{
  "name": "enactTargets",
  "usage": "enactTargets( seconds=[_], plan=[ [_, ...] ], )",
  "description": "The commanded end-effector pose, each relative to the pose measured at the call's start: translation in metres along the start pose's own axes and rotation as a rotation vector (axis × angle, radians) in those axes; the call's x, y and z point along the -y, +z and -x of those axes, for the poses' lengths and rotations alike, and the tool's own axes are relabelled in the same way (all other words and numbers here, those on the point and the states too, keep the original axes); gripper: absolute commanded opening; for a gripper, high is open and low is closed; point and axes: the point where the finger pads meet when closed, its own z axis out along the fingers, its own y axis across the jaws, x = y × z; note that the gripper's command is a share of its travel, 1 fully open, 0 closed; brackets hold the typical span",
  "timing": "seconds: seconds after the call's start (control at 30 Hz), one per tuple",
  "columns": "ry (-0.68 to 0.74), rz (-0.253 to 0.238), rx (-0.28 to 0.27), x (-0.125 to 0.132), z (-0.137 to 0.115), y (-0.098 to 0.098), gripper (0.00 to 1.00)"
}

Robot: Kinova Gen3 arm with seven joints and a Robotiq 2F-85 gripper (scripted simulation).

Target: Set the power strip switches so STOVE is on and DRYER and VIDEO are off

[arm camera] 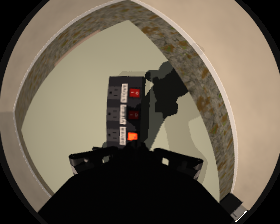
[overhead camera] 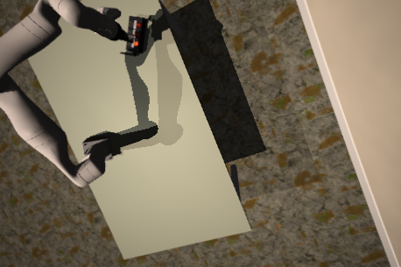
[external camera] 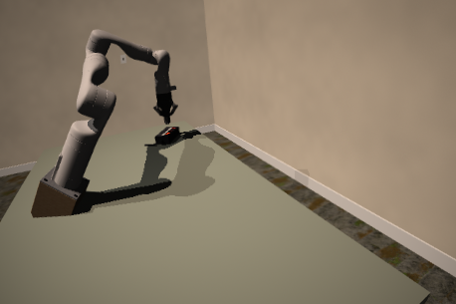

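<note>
The power strip [overhead camera: 142, 36] [external camera: 166, 136] [arm camera: 126, 81] lies on the table with its switch face up. In the wrist view its sockets are on the left and its switches on the right. The STOVE switch [arm camera: 135, 93] at the far end is bright red. The VIDEO switch [arm camera: 134, 115] in the middle is dark red. The DRYER switch [arm camera: 132, 136] at the near end glows orange. My gripper [external camera: 167, 122] [arm camera: 136, 144] is shut and empty, pointing down just above the strip. In the wrist view its fingertips are by the DRYER end, and they hide the strip's near edge.
The pale green table [overhead camera: 175, 193] [external camera: 224, 255] ends close beyond the strip, with patterned floor [overhead camera: 280, 97] past its edge. The arm's base [external camera: 55, 197] stands at the table's left side. Dark shadows of the arm fall around the strip. Walls [external camera: 324, 61] rise beyond the table.
</note>
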Motion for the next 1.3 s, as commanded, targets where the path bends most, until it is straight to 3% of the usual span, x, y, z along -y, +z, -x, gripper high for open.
enactTargets(
  seconds=[0.0, 1.27],
  plan=[
    [0.001, -0.001, 0.0, -0.001, 0.0, 0.001, 0.0],
    [0.001, -0.001, 0.0, 0.001, -0.001, 0.038, 0.0]
  ],
)
